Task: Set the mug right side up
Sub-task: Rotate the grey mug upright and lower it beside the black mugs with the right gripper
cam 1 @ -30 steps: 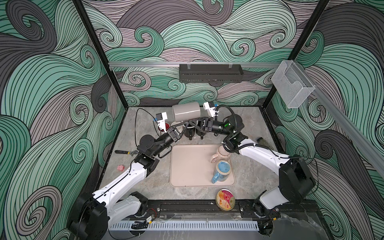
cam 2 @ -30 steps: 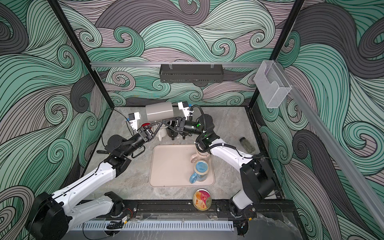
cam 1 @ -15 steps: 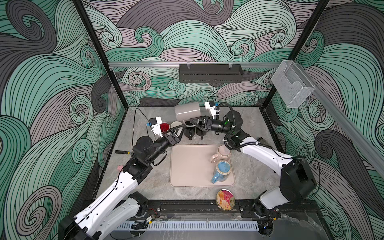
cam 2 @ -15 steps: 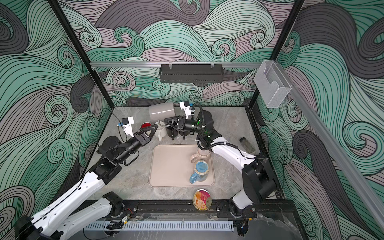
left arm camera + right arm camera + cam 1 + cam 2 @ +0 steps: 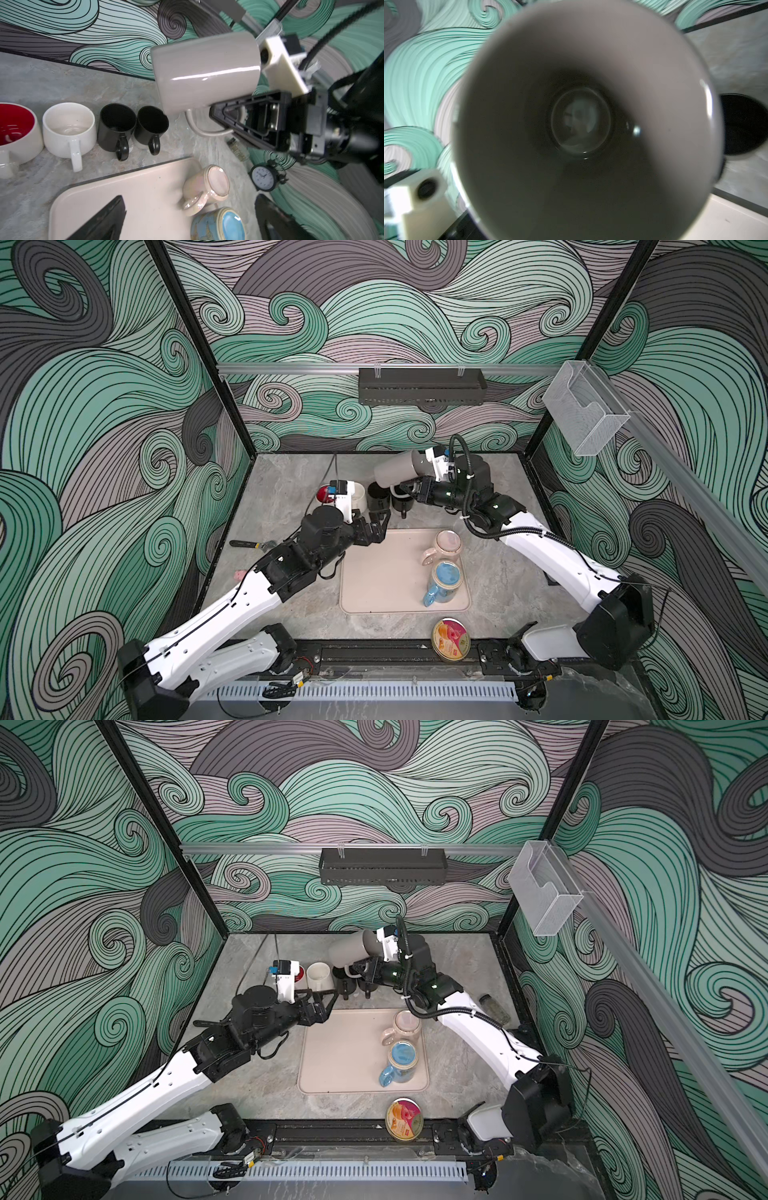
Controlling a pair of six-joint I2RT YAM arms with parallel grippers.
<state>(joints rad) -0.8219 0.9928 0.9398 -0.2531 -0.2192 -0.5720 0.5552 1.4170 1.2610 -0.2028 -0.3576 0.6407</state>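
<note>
**Step in hand: roll the grey mug upright (right arm only).**
The right gripper (image 5: 226,119) pinches the handle (image 5: 199,129) of the grey mug (image 5: 397,467), which hangs on its side in the air above the black mugs (image 5: 116,126), its body at 11 o'clock from the fingertips in a top view and its mouth toward the wrist. Roll the wrist until the mouth faces up, hold the pinch firm, then lower clear of the row. The left gripper (image 5: 379,526) stands spread and empty at the tray's (image 5: 374,572) 11 o'clock corner.

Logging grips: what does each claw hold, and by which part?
The right claw grips the grey mug by its handle; the left claw is open and empty.
</note>
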